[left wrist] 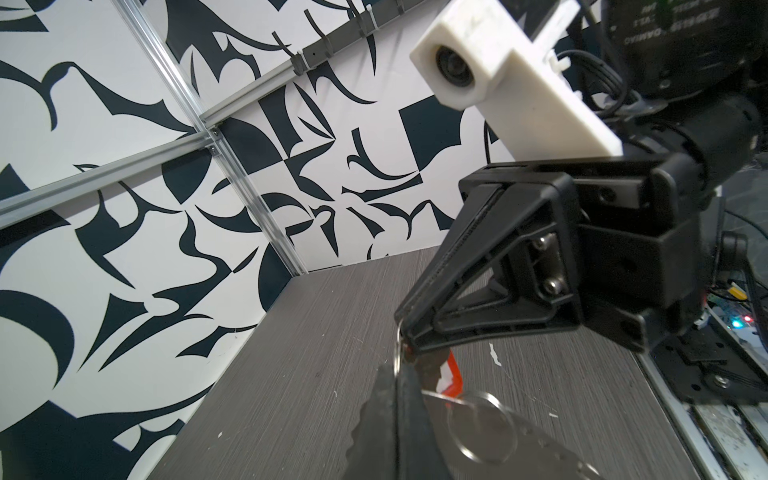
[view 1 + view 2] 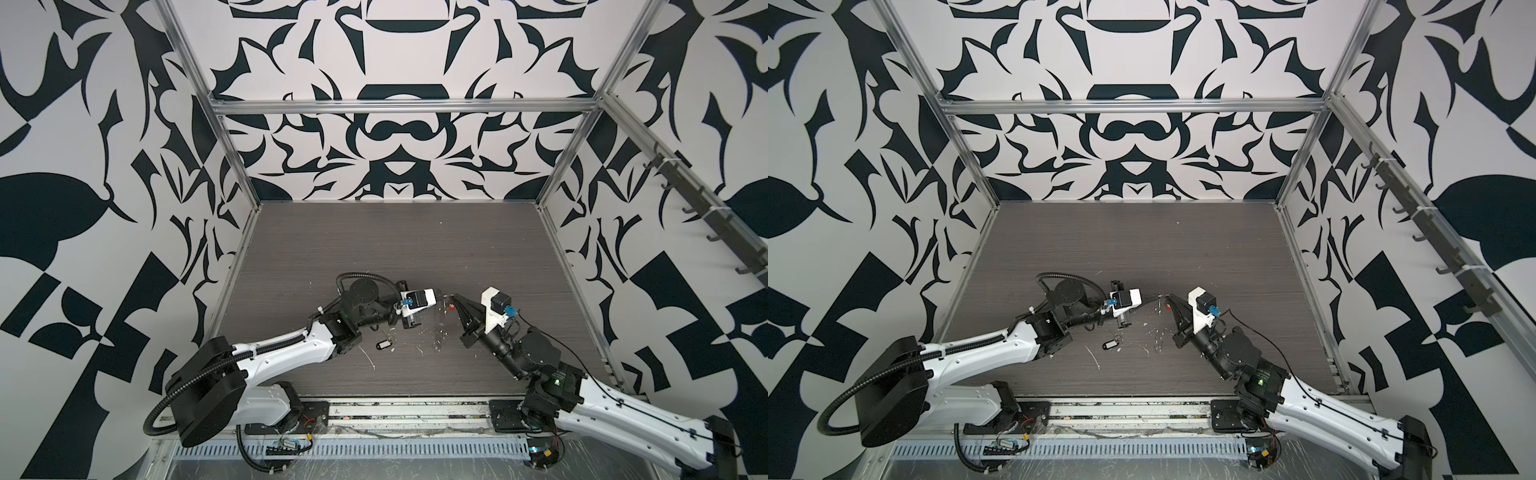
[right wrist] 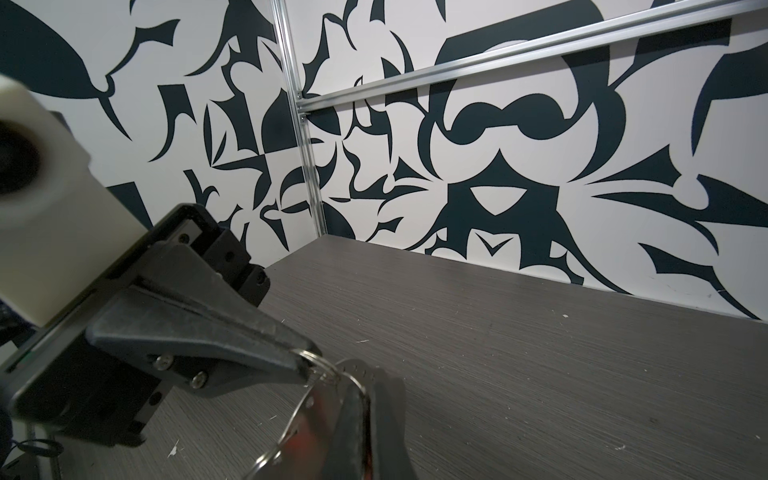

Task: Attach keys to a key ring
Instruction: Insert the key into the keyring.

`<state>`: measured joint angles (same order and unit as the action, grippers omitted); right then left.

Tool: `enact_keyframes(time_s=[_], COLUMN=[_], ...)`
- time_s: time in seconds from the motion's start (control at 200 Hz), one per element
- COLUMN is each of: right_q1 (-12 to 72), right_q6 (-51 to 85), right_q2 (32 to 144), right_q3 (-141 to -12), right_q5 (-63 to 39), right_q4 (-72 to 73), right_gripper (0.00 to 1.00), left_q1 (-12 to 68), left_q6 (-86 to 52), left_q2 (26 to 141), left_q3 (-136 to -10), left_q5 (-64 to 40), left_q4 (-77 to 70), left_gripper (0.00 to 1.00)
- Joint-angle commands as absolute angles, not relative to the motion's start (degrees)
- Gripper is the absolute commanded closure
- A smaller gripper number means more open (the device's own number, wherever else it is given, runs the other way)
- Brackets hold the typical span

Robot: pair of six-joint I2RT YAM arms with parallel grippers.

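Observation:
Both grippers meet tip to tip above the table's middle. My left gripper [image 2: 443, 296] [image 1: 395, 415] is shut on the thin rim of the key ring [image 2: 439, 328] [image 3: 299, 411], a see-through hoop hanging below the tips. My right gripper [image 2: 455, 297] [image 3: 357, 415] is shut on the keys with the red-orange tag [image 1: 454, 374] [image 2: 451, 308]. In the right wrist view these silver keys [image 3: 357, 370] touch the hoop's wire at the left fingertip. The keys with the black tag [image 2: 383, 344] [image 2: 1109, 344] lie loose on the table, below the left wrist.
White scraps [image 2: 369, 357] and flecks are scattered on the grey wood-grain table [image 2: 374, 249]. Aluminium frame posts [image 2: 241, 166] stand at the back corners. A rail of dark hooks [image 2: 706, 216] runs along the right wall. The arms' base rail [image 2: 407, 411] lies at the front edge.

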<state>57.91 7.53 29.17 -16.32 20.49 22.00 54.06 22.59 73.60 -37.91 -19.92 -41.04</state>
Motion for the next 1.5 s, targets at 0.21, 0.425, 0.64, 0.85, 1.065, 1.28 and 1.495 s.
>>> enact_keyframes(time_s=[0.21, 0.425, 0.64, 0.85, 1.065, 1.28, 1.495], right_q1=[57.24, 57.22, 57.23, 57.24, 57.22, 57.24, 57.30], right_q6=[6.87, 6.90, 6.83, 6.17, 6.82, 6.77, 6.51], right_q2=[26.70, 26.01, 25.85, 25.60, 25.23, 25.22, 25.57], right_q3=[-17.40, -17.33, -17.49, -17.67, -17.58, -18.19, -18.46], right_q5=[27.15, 27.09, 26.56, 26.88, 26.62, 26.18, 26.02], right_q4=[20.48, 19.99, 19.61, 19.51, 18.51, 17.67, 17.14], right_gripper=[1.00, 1.00, 1.00, 1.00, 1.00, 1.00, 1.00], left_q1=[53.86, 53.88, 53.88, 53.88, 53.87, 53.88, 53.84], left_q6=[26.01, 27.23, 28.03, 28.48, 28.74, 28.83, 28.48], left_q2=[72.55, 72.60, 75.89, 75.37, 76.18, 76.21, 75.39], left_q3=[-41.25, -42.69, -44.50, -44.07, -45.22, -45.49, -44.55], left_q5=[-20.57, -21.00, -21.36, -21.18, -21.92, -22.35, -22.07], left_q4=[-37.99, -34.69, -32.18, -32.06, -30.15, -29.62, -30.97], left_gripper=[1.00, 1.00, 1.00, 0.99, 1.00, 0.90, 0.67])
